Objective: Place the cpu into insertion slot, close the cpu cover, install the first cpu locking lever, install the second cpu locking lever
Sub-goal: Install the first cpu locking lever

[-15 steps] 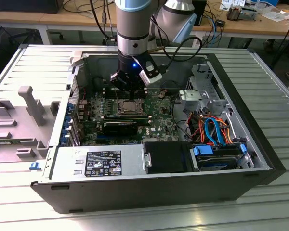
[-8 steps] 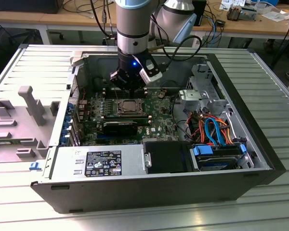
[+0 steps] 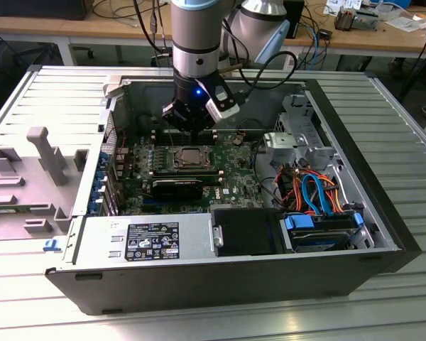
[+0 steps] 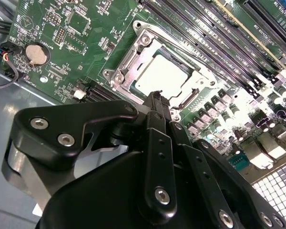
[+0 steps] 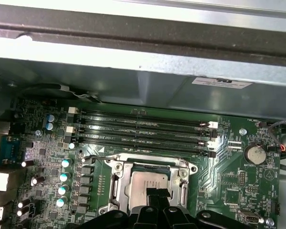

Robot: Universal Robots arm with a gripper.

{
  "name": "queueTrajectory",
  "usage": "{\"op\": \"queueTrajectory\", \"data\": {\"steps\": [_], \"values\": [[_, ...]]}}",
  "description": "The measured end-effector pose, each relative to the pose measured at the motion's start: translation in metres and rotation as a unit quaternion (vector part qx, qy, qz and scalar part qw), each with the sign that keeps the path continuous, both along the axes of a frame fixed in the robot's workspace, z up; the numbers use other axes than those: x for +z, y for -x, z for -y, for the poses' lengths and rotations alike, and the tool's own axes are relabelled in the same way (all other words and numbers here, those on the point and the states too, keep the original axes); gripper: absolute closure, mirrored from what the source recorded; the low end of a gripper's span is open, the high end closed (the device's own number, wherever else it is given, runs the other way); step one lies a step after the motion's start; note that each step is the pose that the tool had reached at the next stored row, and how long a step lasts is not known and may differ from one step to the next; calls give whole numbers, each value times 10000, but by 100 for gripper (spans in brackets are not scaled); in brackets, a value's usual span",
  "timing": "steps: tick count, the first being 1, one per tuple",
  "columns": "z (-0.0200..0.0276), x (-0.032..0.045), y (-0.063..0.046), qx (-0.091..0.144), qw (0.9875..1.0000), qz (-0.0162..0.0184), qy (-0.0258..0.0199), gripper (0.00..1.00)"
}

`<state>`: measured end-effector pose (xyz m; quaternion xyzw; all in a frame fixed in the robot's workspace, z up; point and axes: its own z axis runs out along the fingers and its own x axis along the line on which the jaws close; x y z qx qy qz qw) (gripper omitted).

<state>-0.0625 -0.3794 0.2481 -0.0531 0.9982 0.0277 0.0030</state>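
Exterior view: my gripper [image 3: 191,122] hangs inside the open computer case [image 3: 383,213], just above the insertion slot [image 3: 192,158] on the green motherboard [image 3: 234,186]. Bundled orange and blue cables [image 3: 314,190] lie toward the exterior view's right; a grey power supply [image 3: 145,238] sits along the near wall.

Second wrist view: my fingers [image 4: 157,102] are pressed together, nothing between them, the tips poised over the socket's edge. The cpu [image 4: 161,76] lies flat in the insertion slot. The cpu cover [image 4: 128,59] lies down around it, its cutout framing the silver top. A coin battery [image 4: 36,54] sits well apart.

First wrist view: the cpu [image 5: 145,181] sits seated beside the long black memory slots [image 5: 143,131], my fingertips [image 5: 157,194] just over its near edge.
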Motion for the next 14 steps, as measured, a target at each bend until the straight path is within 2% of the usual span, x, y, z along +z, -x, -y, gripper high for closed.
{"op": "queueTrajectory", "data": {"steps": [8, 10, 14], "values": [[1, 21, 25, 0, 10000, 0, -3, 89], [4, 20, 86, 1, 10000, 0, -6, 89], [5, 20, 122, 0, 10000, 0, -6, 89]]}}
